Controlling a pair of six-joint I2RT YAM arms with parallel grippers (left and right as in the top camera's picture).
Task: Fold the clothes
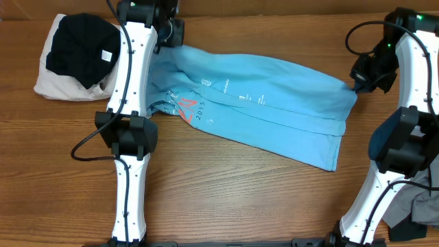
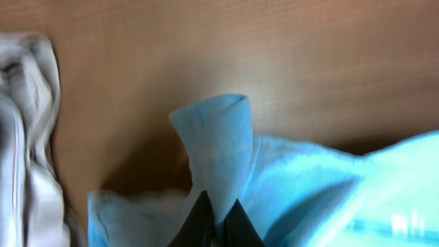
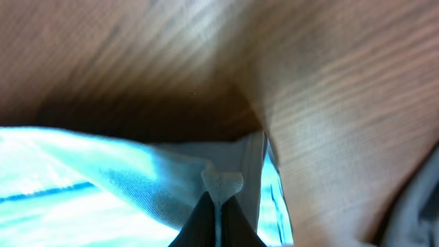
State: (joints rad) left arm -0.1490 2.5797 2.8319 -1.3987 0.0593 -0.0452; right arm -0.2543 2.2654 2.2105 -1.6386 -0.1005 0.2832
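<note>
The sky-blue short-sleeved cloth T-shirt (image 1: 274,103) lies stretched flat. The left gripper (image 2: 218,206), jaws closed tight, pinches its left edge; the right gripper (image 3: 219,199) likewise pinches its right hem. Bare brown wooden table (image 1: 240,199) lies open on the shirt's near side; a black cloth garment (image 1: 79,44) crowds its left.

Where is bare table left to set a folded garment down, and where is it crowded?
Widest: the near table strip between left arm and right arm, below the blue T-shirt. Also left edge below the black-and-beige pile, and the far strip beyond the shirt. Crowded: far left; near right by the grey garment.
</note>
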